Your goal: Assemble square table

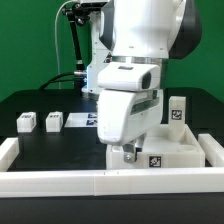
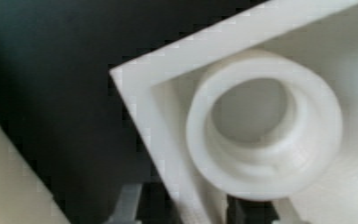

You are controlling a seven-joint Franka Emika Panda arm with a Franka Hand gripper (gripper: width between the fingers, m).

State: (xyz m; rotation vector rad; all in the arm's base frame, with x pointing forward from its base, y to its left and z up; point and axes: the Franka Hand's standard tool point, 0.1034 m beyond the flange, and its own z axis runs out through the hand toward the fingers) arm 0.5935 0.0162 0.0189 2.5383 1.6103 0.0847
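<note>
Gripper clamped narrow on the rim of the square table top, at the front of the black table.

In the wrist view the dark fingers stand on either side of the top's white wall, close to a corner with a round socket sunk in the top's inner face. The top lies flat toward the exterior view's right, just inside the white border rails, and carries a black-and-white square tag whose pattern is too small to read. One tagged block leg stands upright in the top's back right corner. Two more legs sit side by side at the exterior view's left, well apart from the top. The marker board lies flat just beside them.
</note>
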